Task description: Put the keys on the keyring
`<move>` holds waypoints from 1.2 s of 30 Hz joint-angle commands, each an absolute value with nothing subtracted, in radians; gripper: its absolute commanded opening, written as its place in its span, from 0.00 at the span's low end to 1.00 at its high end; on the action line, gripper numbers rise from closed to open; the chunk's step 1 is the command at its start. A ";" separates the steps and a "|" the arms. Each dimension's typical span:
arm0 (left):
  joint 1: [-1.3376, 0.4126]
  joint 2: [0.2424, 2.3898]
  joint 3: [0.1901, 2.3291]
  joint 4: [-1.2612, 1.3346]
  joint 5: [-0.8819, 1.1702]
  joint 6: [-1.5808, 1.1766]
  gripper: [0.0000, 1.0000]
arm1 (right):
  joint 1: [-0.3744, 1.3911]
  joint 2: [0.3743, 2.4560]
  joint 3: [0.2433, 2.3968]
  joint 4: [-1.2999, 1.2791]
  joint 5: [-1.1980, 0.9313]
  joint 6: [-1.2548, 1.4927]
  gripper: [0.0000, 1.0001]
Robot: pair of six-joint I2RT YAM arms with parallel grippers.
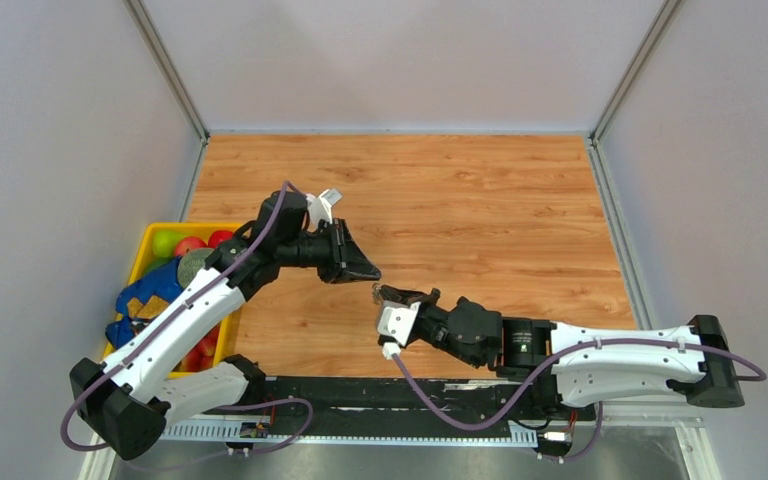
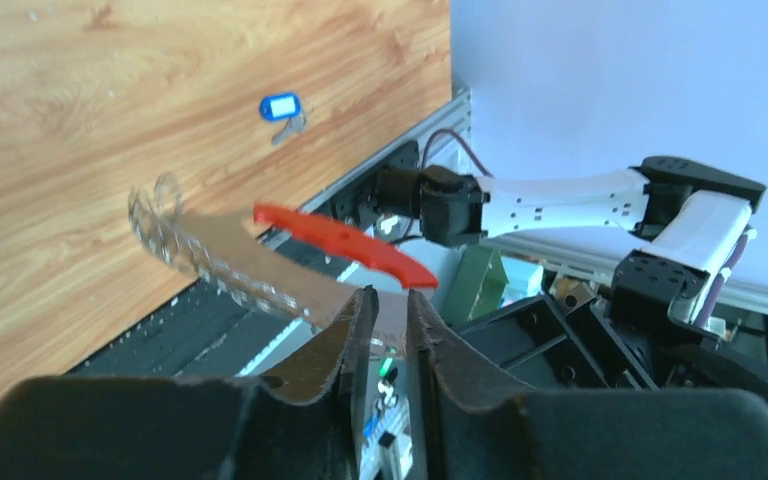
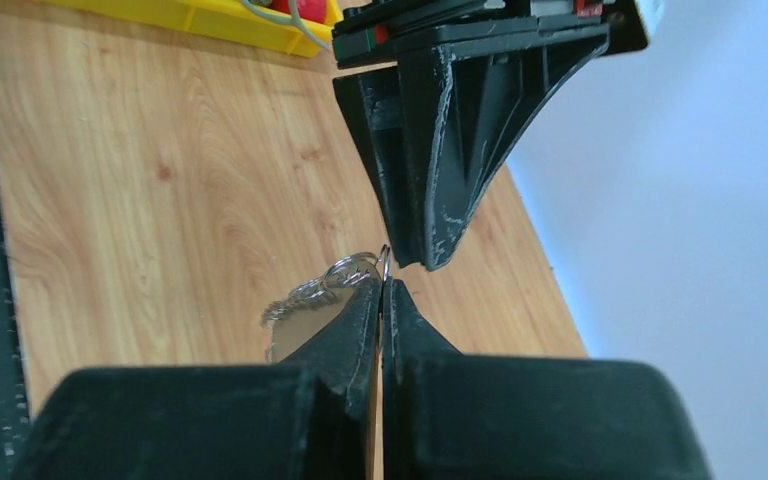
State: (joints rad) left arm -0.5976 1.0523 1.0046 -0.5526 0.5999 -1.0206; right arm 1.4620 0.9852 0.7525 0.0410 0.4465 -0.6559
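Red keyring (image 2: 345, 243): one; blue-tagged keys (image 2: 282, 110): one bunch.

A yellow bin (image 1: 146, 250) obstructs the table's (image 1: 480, 200) left side.

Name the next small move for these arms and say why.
Probably back the left gripper off the keyring. Its jaws stand slightly apart around the grey piece, while the right gripper is shut on the keyring, so the right one seems to carry it. The keys lie unheld on the table, and a free gripper would be needed to fetch them.
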 commanded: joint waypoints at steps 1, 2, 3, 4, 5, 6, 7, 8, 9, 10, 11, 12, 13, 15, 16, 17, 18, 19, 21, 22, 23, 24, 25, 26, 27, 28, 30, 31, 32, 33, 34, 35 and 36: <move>-0.595 1.022 1.077 -0.500 0.523 -0.929 0.32 | 1.458 0.924 0.857 -0.146 0.387 -0.445 0.00; -0.595 1.024 1.078 -0.494 0.507 -0.917 0.40 | 1.454 0.919 0.868 -0.174 0.375 -0.410 0.00; -0.594 1.026 1.077 -0.488 0.501 -0.914 0.43 | 1.452 0.913 0.878 -0.200 0.364 -0.371 0.00; -0.594 1.026 1.072 -0.469 0.496 -0.908 0.48 | 1.449 0.908 0.886 -0.223 0.354 -0.344 0.00; -0.594 1.030 1.069 -0.457 0.498 -0.906 0.50 | 1.447 0.902 0.893 -0.243 0.344 -0.316 0.00; -0.594 1.032 1.061 -0.430 0.504 -0.901 0.52 | 1.445 0.896 0.898 -0.260 0.338 -0.292 0.00; -0.594 1.035 1.058 -0.420 0.507 -0.899 0.52 | 1.442 0.889 0.903 -0.276 0.328 -0.266 0.00; -0.594 1.038 1.054 -0.399 0.515 -0.888 0.53 | 1.439 0.881 0.907 -0.291 0.319 -0.241 0.00; -0.594 1.041 1.052 -0.379 0.521 -0.882 0.53 | 1.435 0.874 0.910 -0.305 0.311 -0.218 0.00; -0.594 1.042 1.046 -0.370 0.522 -0.874 0.54 | 1.427 0.865 0.912 -0.320 0.305 -0.191 0.00; -0.594 1.045 1.042 -0.350 0.522 -0.866 0.54 | 1.419 0.859 0.916 -0.333 0.295 -0.164 0.00; -0.594 1.047 1.034 -0.342 0.522 -0.865 0.54 | 1.409 0.849 0.920 -0.349 0.285 -0.138 0.00; -0.594 1.049 1.028 -0.320 0.528 -0.864 0.55 | 1.397 0.844 0.925 -0.358 0.272 -0.114 0.00; -0.594 1.055 1.003 -0.263 0.563 -0.873 0.54 | 1.375 0.837 0.937 -0.391 0.247 -0.068 0.00; -0.594 1.057 0.976 -0.235 0.584 -0.881 0.55 | 1.361 0.835 0.940 -0.401 0.232 -0.046 0.00; -0.596 1.059 0.960 -0.171 0.629 -0.901 0.55 | 1.351 0.835 0.942 -0.410 0.219 -0.029 0.00; -0.595 1.062 0.930 -0.143 0.649 -0.910 0.54 | 1.341 0.834 0.946 -0.414 0.203 -0.013 0.00; -0.595 1.063 0.908 -0.099 0.681 -0.922 0.55 | 1.330 0.834 0.949 -0.417 0.183 -0.007 0.00; -0.596 1.064 0.879 -0.047 0.720 -0.925 0.55 | 1.308 0.836 0.958 -0.420 0.150 0.041 0.00; -0.595 1.061 0.871 -0.027 0.733 -0.925 0.55 | 1.297 0.837 0.966 -0.420 0.132 0.054 0.00; -0.597 1.058 0.850 0.024 0.760 -0.926 0.55 | 1.283 0.840 0.973 -0.421 0.109 0.068 0.00; -0.597 1.050 0.840 0.051 0.773 -0.927 0.55 | 1.269 0.846 0.985 -0.424 0.086 0.079 0.00; -0.597 1.045 0.823 0.103 0.797 -0.927 0.55 | 1.257 0.854 0.996 -0.429 0.061 0.092 0.00; -0.597 1.032 0.815 0.127 0.810 -0.925 0.55 | 1.245 0.860 1.010 -0.436 0.037 0.101 0.00; -0.597 1.025 0.800 0.174 0.828 -0.922 0.55 | 1.234 0.865 1.023 -0.444 0.019 0.110 0.00; -0.597 1.009 0.794 0.213 0.840 -0.920 0.55 | 1.224 0.871 1.036 -0.451 -0.015 0.117 0.00; -0.597 0.982 0.778 0.277 0.862 -0.917 0.55 | 1.206 0.878 1.058 -0.464 -0.063 0.134 0.00; -0.597 0.974 0.768 0.298 0.869 -0.918 0.55 | 1.200 0.883 1.069 -0.467 -0.083 0.142 0.00; -0.598 0.960 0.763 0.338 0.882 -0.920 0.55 | 1.196 0.887 1.079 -0.468 -0.101 0.147 0.00; -0.597 0.954 0.755 0.354 0.888 -0.919 0.55 | 1.194 0.893 1.090 -0.472 -0.112 0.152 0.00; -0.598 0.943 0.751 0.381 0.902 -0.915 0.55 | 1.192 0.899 1.101 -0.476 -0.119 0.157 0.00; -0.598 0.934 0.745 0.395 0.909 -0.914 0.55 | 1.192 0.906 1.112 -0.482 -0.124 0.160 0.00; -0.598 0.931 0.741 0.424 0.926 -0.914 0.54 | 1.191 0.916 1.124 -0.487 -0.130 0.164 0.00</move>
